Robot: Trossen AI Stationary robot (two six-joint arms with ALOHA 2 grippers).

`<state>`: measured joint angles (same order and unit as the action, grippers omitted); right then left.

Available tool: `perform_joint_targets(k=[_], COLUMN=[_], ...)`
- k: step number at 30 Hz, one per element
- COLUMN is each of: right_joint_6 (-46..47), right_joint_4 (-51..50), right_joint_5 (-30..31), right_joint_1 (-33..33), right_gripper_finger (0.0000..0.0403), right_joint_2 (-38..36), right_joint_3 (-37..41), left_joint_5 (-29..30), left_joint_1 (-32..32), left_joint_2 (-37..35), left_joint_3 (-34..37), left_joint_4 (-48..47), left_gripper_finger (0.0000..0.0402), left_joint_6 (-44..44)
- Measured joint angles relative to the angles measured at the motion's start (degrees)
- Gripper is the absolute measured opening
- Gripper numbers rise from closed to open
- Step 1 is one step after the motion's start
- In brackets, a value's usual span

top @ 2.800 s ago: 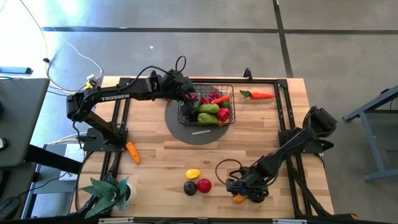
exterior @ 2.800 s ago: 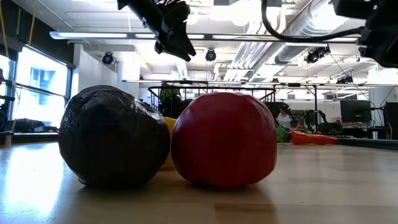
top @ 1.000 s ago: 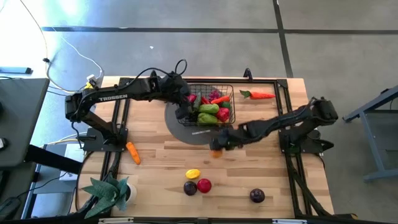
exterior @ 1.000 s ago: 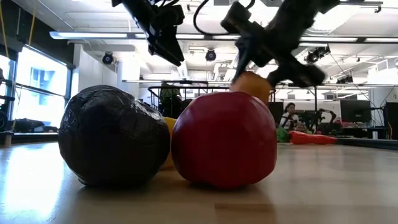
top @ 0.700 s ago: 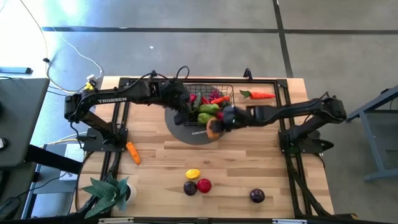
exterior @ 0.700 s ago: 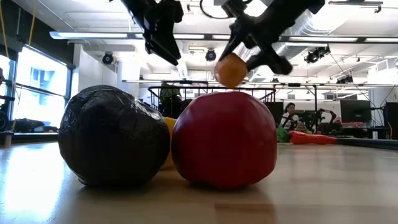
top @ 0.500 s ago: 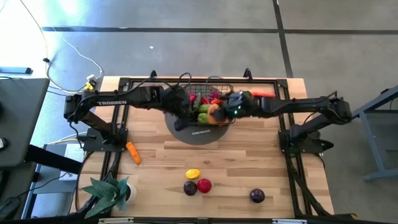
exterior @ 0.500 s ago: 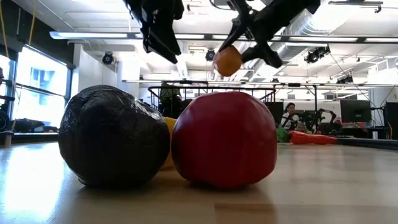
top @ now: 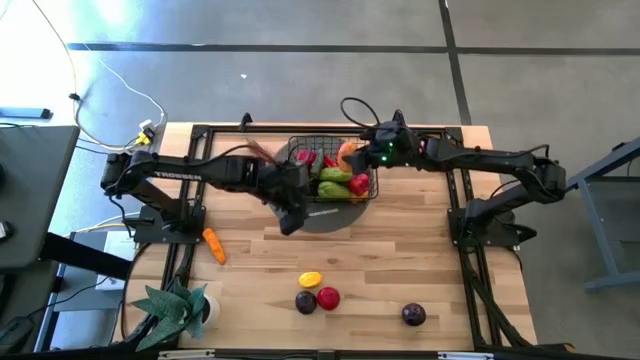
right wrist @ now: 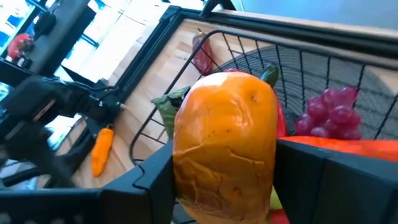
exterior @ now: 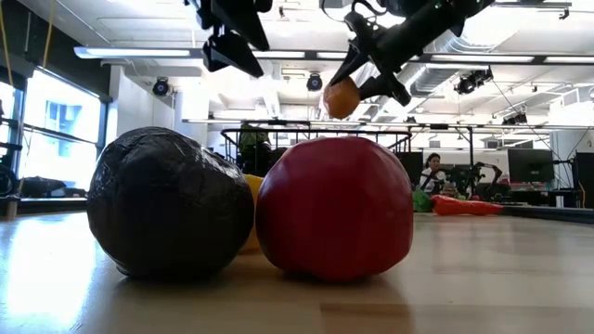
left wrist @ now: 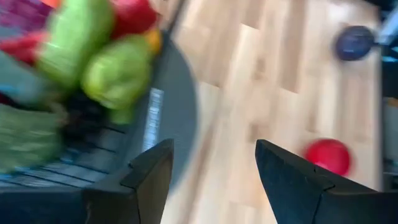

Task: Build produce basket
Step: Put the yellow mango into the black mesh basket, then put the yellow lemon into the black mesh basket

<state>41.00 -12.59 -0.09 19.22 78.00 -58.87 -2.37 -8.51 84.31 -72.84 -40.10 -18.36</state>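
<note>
I see the pale wooden table point(top: 400, 270) with the round grey disc mat point(top: 325, 217) near its far edge, and the square black wire-mesh basket point(top: 370, 185) sitting on that mat, already holding green, red and purple toy produce point(top: 335, 178). My right gripper point(top: 352, 152) hangs over the basket's far side, its fingers pinching a round orange toy fruit point(right wrist: 225, 142) above the pile. My left gripper point(top: 290, 222) sits just beside the basket's near left corner, over the mat, fingers spread and holding nothing. Still loose on the table: a dark purple plum point(top: 413, 315), a red apple point(top: 328, 297), a yellow piece point(top: 311, 279), an orange carrot point(top: 213, 245)
</note>
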Motion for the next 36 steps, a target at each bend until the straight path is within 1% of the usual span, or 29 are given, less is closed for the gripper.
perform_joint_targets(k=[2, 7, 11, 14, 18, 21, 24, 28, 36], right_joint_6=[-1.92, -5.27, -6.56, -6.69, -7.04, -8.54, -9.90, -11.61, -14.44], right_joint_4=[0.05, 0.01, -0.13, -0.52, -0.44, -0.42, -0.05, 0.91, 1.30], right_joint_5=[-0.03, -0.14, -0.20, -0.18, -0.17, -0.22, -1.67, -4.68, -6.50], right_joint_1=[0.51, 1.23, 2.31, 3.54, 5.15, 6.00, 6.77, 7.56, 7.82], right_gripper_finger=[0.0207, 0.0251, 0.0281, 0.0295, 0.0299, 0.0300, 0.0300, 0.0300, 0.0300], right_joint_2=[0.00, 0.02, 0.02, 0.04, 0.04, 0.04, 0.04, 0.04, 0.04], right_joint_3=[0.00, 0.00, 0.00, 0.00, 0.00, 0.00, 0.00, 0.00, 0.00], left_joint_5=[-1.37, -1.55, -1.55, -1.39, -1.61, -1.64, -1.47, -1.18, -1.03], left_joint_1=[1.11, 4.08, 6.01, 6.92, 7.77, 8.88, 10.33, 12.00, 14.59], left_joint_2=[0.00, 0.19, 0.20, 0.20, 0.20, 0.80, 1.45, 3.22, 8.08], left_joint_3=[0.00, 0.00, 0.00, 0.00, 0.00, 0.00, 0.03, 0.07, 0.04], left_joint_4=[0.00, -0.01, -0.01, 0.01, 0.01, 0.16, 0.32, 0.62, 1.53], left_gripper_finger=[0.0218, 0.0227, 0.0246, 0.0264, 0.0279, 0.0282, 0.0282, 0.0282, 0.0282], left_joint_6=[-2.34, -5.54, -7.64, -10.17, -12.49, -12.56, -12.44, -11.58, -12.92])
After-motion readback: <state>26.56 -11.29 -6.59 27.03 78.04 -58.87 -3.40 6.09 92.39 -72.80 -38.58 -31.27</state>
